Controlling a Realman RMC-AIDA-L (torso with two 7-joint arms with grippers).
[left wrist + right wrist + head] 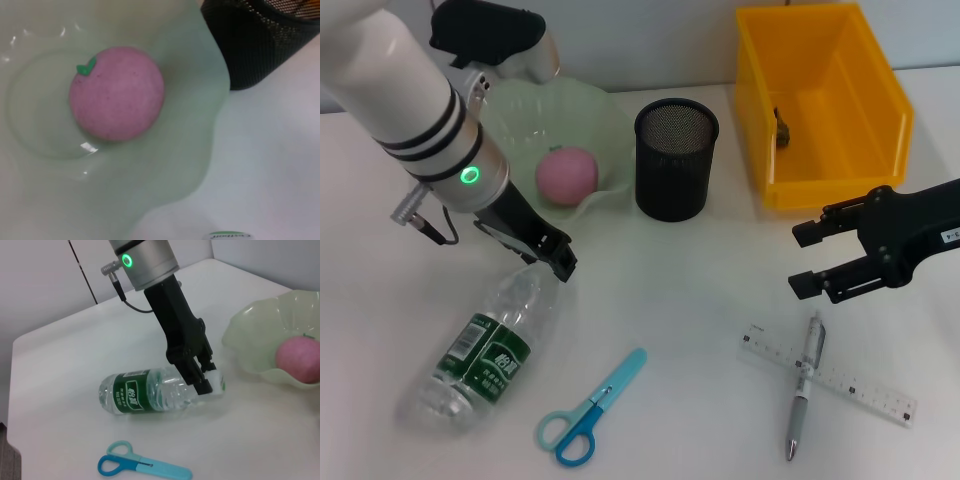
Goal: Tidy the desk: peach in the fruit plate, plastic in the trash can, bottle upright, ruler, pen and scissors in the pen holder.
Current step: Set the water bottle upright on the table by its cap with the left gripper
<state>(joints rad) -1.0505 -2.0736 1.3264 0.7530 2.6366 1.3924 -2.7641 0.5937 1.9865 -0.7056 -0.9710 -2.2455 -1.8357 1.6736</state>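
The clear bottle (pixel 480 350) with a green label lies on its side at the front left. My left gripper (pixel 548 256) is down at its neck, shut on the bottle (pixel 150 395) just behind the white cap (pixel 218 382). The pink peach (pixel 567 175) rests in the pale green fruit plate (pixel 605 115). A clear ruler (pixel 865 390) lies at the front right, and the pen (pixel 804 385) lies across it. Blue scissors (pixel 590 410) lie in front of the centre. The black mesh pen holder (pixel 676 158) stands behind the centre. My right gripper (pixel 808 258) hovers open above the ruler and pen.
A yellow bin (pixel 880 75) stands at the back right with a small dark scrap (pixel 782 128) inside. The plate's wavy rim (pixel 210 130) reaches close to the pen holder (pixel 260 45). Bare white table lies between scissors and ruler.
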